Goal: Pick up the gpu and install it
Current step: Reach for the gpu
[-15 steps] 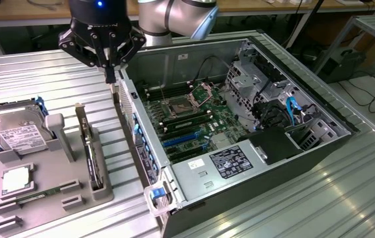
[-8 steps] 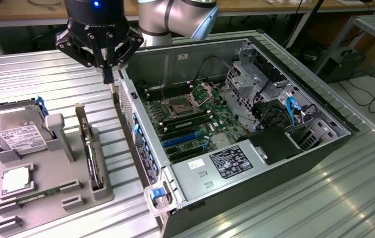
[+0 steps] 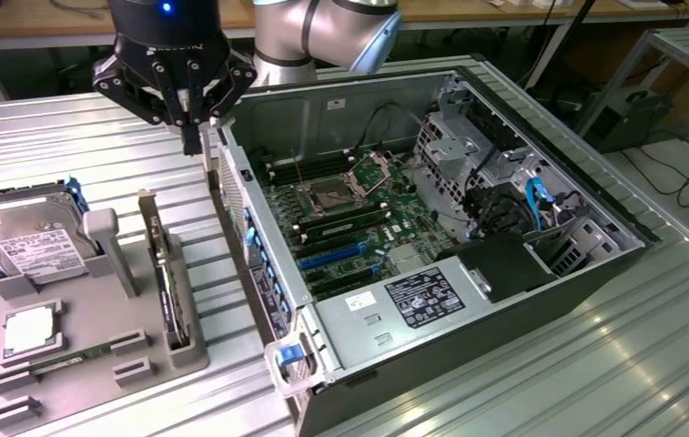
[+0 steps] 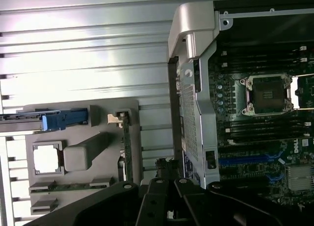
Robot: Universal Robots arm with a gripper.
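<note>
The gpu (image 3: 165,282) stands on its long edge in a slot of the grey holder tray (image 3: 83,314), its pale bracket end toward the back. In the wrist view the gpu (image 4: 126,145) shows edge-on as a thin dark strip. My gripper (image 3: 190,141) hangs above the table behind the tray, close to the open computer case's (image 3: 441,228) rear corner. Its fingers are shut with nothing between them, well above and behind the card. In the wrist view the gripper (image 4: 166,168) sits between the tray (image 4: 105,115) and the case wall (image 4: 194,103).
The tray also holds a silver hard drive (image 3: 28,241) in a blue bracket, a square processor (image 3: 28,330) and a slim green memory stick (image 3: 71,360). Inside the case lie the motherboard with blue card slots (image 3: 332,257), a bare processor socket (image 3: 332,193) and the power supply (image 3: 411,305).
</note>
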